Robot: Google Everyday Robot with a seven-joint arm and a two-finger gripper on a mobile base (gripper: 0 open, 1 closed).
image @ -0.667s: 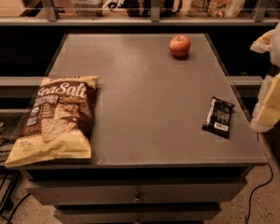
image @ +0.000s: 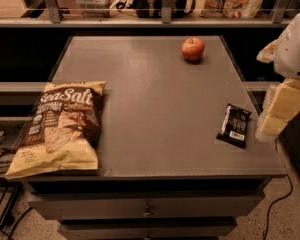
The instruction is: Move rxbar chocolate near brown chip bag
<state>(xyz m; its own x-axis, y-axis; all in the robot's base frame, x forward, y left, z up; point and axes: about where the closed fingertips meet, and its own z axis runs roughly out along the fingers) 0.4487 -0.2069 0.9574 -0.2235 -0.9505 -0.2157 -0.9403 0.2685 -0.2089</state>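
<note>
- Gripper (image: 272, 119) hangs just off the right edge of the worktop (image: 155, 109), toward the front corner. It is spread.
- Rxbar (image: 234, 125) lies flat near the right edge, in the front half, just beside the gripper. No contact visible.
- Chip bag (image: 60, 126) lies flat at the front left corner, label up, overhanging the left edge.
- Rxbar and chip bag are well apart, across the worktop.
- Apple (image: 192, 49) sits near the back edge, right of centre.

The grey surface (image: 155, 109) carries the brown chip bag (image: 60, 129) at its front-left corner, the rxbar chocolate (image: 234, 126) near its right edge and a red apple (image: 192, 49) at the back, with the end effector (image: 268, 128) just beside that right edge.
</note>
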